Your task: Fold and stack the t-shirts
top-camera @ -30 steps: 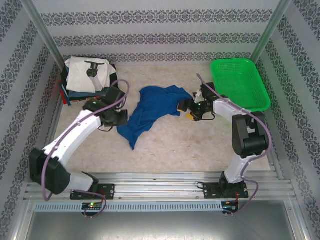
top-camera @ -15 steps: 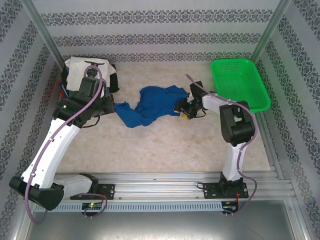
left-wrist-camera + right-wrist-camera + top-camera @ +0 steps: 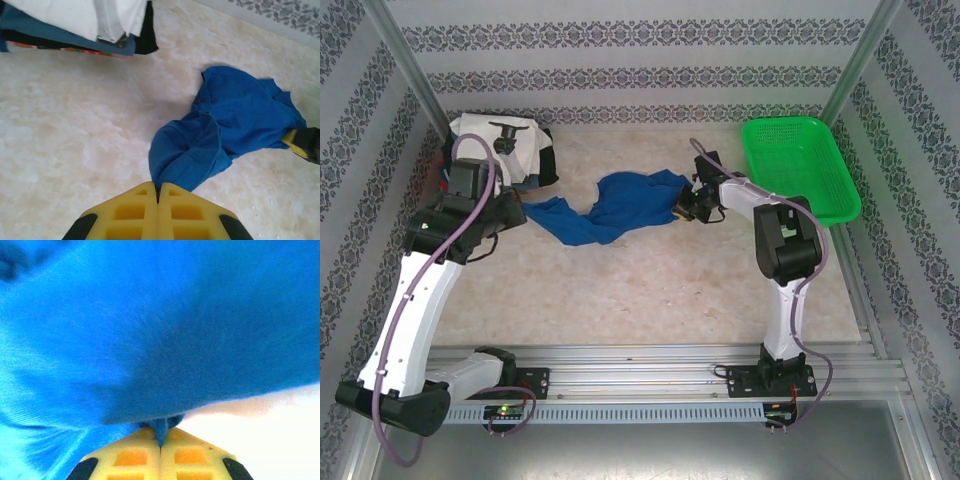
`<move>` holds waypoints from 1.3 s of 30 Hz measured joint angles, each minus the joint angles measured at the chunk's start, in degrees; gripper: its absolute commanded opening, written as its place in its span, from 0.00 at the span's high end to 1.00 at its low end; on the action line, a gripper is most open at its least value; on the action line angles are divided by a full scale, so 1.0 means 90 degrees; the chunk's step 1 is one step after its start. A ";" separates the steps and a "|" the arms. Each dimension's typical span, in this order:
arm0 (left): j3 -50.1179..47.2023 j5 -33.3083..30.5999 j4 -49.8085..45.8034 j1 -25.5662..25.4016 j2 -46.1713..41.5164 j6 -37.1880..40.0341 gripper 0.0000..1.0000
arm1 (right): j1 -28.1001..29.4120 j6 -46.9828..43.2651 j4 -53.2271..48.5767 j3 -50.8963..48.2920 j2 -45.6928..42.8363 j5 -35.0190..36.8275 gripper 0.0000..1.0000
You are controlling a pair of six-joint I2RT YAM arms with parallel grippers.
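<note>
Between left pincer and right pincer, blue t-shirt (pinched)

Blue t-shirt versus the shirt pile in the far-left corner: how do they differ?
The blue t-shirt is crumpled and unfolded; the shirt pile is folded and stacked. The blue t-shirt is pinched by the left pincer and right pincer; the shirt pile is ungripped. Both are cloth shirts.
</note>
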 measured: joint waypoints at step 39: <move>0.0068 0.1647 0.2021 0.1610 -0.1409 0.0850 1.00 | -0.2764 -0.0466 -0.2618 0.2752 -0.2511 -0.2878 1.00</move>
